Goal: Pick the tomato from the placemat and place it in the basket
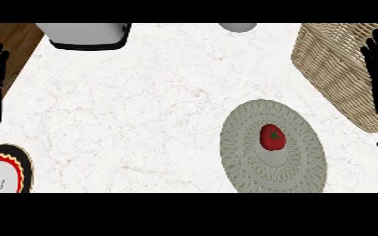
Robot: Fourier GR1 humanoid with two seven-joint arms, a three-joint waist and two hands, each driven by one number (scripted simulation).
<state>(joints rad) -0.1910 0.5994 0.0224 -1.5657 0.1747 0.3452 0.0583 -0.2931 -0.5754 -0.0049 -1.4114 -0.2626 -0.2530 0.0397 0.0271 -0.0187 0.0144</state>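
Round placemat (244,150) on marble counter (133,110)

Single head view, angled steeply down.
The camera sits above the white surface (133,105), fairly close; the frame cuts a basket (332,65) at right and a plate (22,164) at lower left.

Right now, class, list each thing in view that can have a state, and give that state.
tomato: lying on the placemat, unheld.
placemat: flat on the counter.
basket: tomato not inside.
right hand: open at the right edge, holding nothing.
left hand: at the left edge, mostly out of view.
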